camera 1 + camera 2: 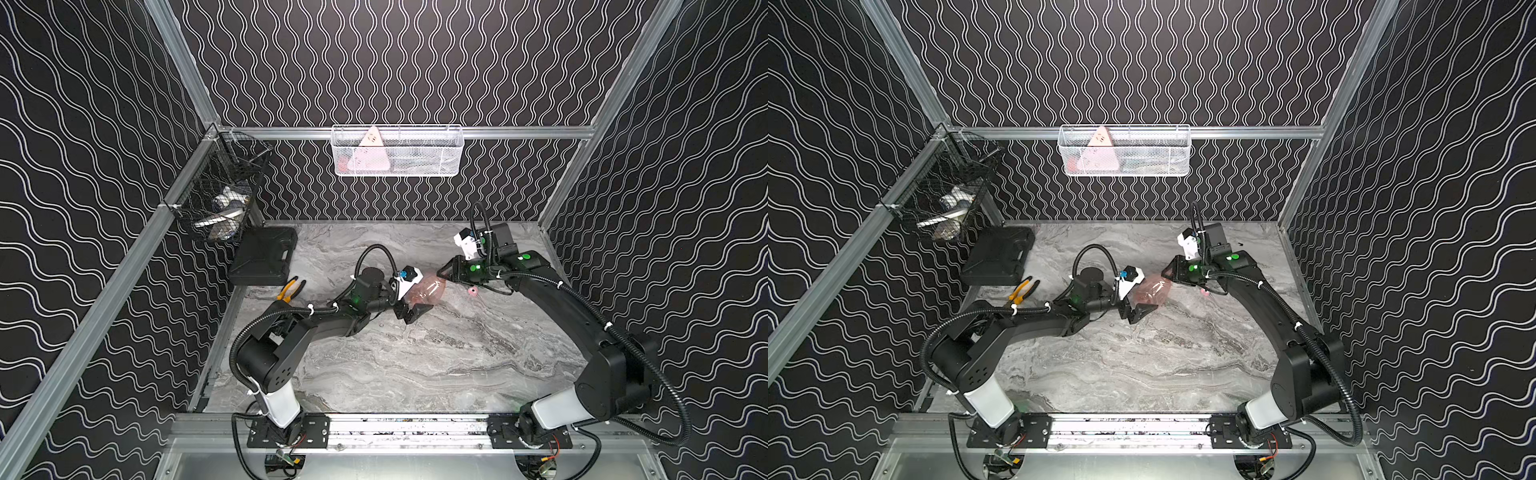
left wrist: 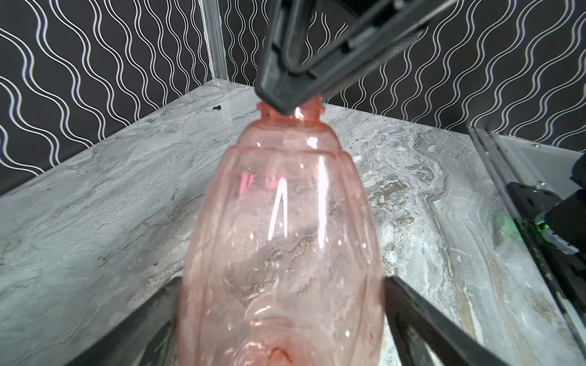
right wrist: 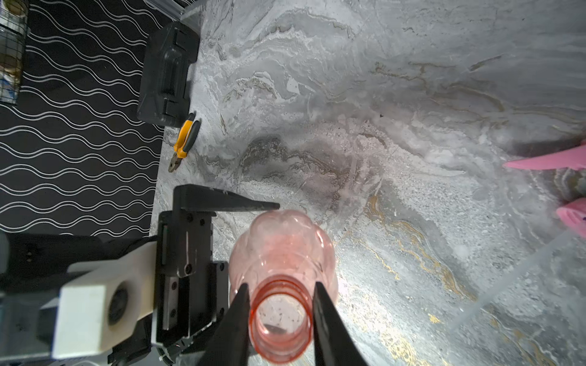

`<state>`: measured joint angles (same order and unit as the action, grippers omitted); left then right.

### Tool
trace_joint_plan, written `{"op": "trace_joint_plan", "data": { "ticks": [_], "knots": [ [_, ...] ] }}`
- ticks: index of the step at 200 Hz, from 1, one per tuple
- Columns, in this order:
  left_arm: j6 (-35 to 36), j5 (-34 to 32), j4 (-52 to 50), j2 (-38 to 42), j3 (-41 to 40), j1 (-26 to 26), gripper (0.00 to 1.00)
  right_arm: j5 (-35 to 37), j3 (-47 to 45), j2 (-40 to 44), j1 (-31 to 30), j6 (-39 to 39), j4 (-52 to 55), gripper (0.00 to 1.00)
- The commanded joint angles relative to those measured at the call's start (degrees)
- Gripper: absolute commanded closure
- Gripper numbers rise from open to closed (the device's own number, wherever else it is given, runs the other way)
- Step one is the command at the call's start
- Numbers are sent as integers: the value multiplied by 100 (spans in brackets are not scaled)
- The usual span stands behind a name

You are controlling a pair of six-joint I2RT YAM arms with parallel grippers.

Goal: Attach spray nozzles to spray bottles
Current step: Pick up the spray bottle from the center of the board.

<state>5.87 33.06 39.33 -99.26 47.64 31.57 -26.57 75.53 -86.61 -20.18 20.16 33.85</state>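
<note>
Gripping translucent pink bottle's ridged neck: right claw; nozzle seemingly nearby.

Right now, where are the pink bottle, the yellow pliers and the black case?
pink spray bottle [image 2: 285, 221]: left wrist view, middle of its see-through body.
yellow pliers [image 3: 183, 139]: right wrist view, on the yellow handle.
black case [image 1: 264, 255]: in a top view, middle of its lid.

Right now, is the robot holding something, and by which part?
Yes. The right gripper pinches the pink spray bottle by its threaded neck. The left gripper stands open on either side of the bottle's wide end, not gripping it.
</note>
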Motion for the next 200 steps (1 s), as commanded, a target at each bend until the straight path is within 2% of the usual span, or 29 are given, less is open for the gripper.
{"op": "trace_joint_plan", "data": {
  "ticks": [1,40,68,149,157,181,196,200],
  "knots": [
    [-57,197,100,-38,-18,3,1,-147,115,-56,-11,40,-22,88],
    [6,141,30,-18,-12,4,1,-129,83,-56,-8,23,-16,88],
    [28,194,-94,-81,37,-1,5,-90,65,-56,-13,40,-41,88],
    [211,-213,-61,-32,37,-1,27,-42,208,-105,-29,53,8,84],
    [199,-253,12,-26,6,0,28,-8,225,-105,-30,58,16,82],
    [178,-404,272,-12,-114,7,31,256,290,-102,-30,94,89,68],
    [107,-496,404,-5,-173,7,33,436,335,-100,-29,102,134,65],
    [66,-517,462,-3,-198,4,34,499,346,-105,-29,102,154,60]
  ]
}}
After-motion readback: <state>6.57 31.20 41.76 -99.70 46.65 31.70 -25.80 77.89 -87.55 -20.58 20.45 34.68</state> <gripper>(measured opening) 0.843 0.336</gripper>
